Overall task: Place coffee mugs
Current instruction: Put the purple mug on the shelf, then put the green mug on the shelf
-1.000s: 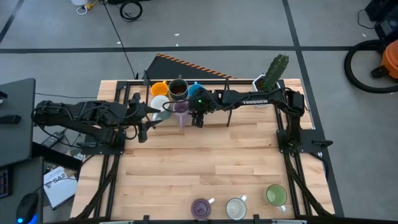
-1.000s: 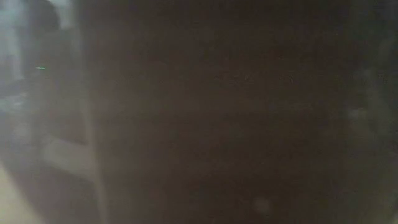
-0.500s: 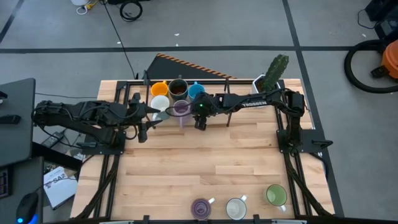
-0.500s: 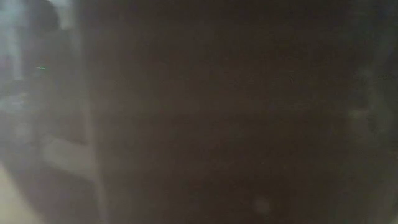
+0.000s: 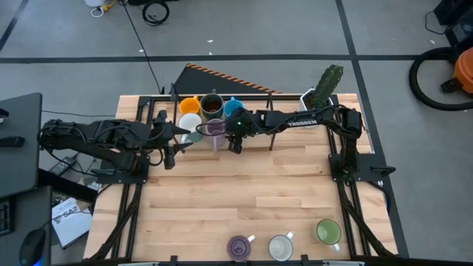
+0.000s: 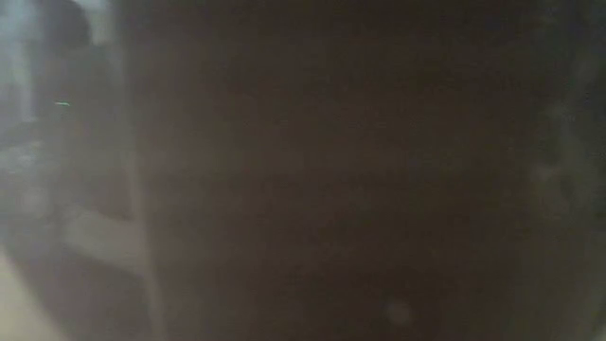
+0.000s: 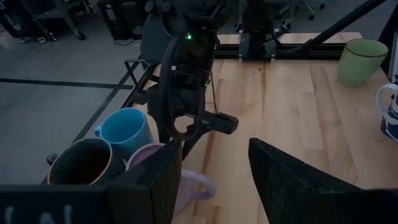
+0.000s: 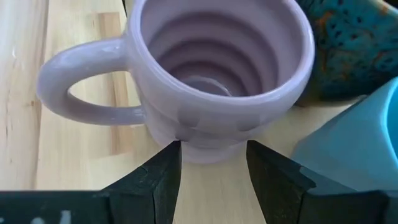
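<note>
Five mugs are clustered at the table's far edge: orange point(image 5: 189, 106), dark brown point(image 5: 211, 105), blue point(image 5: 233, 108), white point(image 5: 190, 123) and purple point(image 5: 215, 128). My right gripper point(image 5: 225, 134) reaches in from the right and is open. In the right wrist view its fingers point(image 8: 213, 152) stand short of the purple mug's point(image 8: 217, 74) foot, and the handle point(image 8: 81, 81) sticks out sideways. My left gripper point(image 5: 174, 145) waits left of the cluster, open point(image 7: 211, 180). A purple point(image 5: 239, 247), a white point(image 5: 280, 247) and a green mug point(image 5: 327, 232) stand at the near edge. My right gripper has its fingers short of the purple mug's foot point(image 8: 211, 149), coming slanting from above. The mug stands upright on the table. Whether the fingers touch it, I cannot tell.
A white pot with a green cactus point(image 5: 323, 87) stands at the far right corner. The blue mug point(image 8: 354, 143) and the dark mug point(image 8: 348, 43) crowd the purple one. Bare wood point(image 5: 244, 185) lies mid-table. Something dark right in front of the lens blocks the low view.
My right gripper has come down a little, so more of the blue mug shows. The mugs have stayed where they were.
</note>
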Controlling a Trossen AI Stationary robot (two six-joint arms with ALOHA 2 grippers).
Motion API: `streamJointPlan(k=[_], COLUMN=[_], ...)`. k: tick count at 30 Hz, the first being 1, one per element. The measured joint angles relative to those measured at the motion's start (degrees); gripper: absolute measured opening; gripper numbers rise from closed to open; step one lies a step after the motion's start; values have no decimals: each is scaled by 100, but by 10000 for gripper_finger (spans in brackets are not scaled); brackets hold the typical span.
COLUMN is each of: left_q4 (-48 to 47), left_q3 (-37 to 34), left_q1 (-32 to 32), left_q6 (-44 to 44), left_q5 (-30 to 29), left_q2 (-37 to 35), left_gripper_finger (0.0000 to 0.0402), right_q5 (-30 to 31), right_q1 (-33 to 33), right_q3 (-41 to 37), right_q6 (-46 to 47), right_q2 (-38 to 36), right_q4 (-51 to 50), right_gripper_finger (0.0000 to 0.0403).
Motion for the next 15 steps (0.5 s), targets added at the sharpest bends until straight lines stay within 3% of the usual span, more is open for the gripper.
streamJointPlan(k=[11,15], left_q4=[-1,-53], left_q3=[-1,-1], left_q1=[0,0], left_q6=[-1,-3], left_q5=[0,0], left_q2=[0,0], left_gripper_finger=[192,192], right_q5=[0,0], right_q1=[0,27], right_q3=[0,154], right_q6=[20,31], right_q2=[0,-122], right_q4=[245,-420], right_gripper_finger=[187,187])
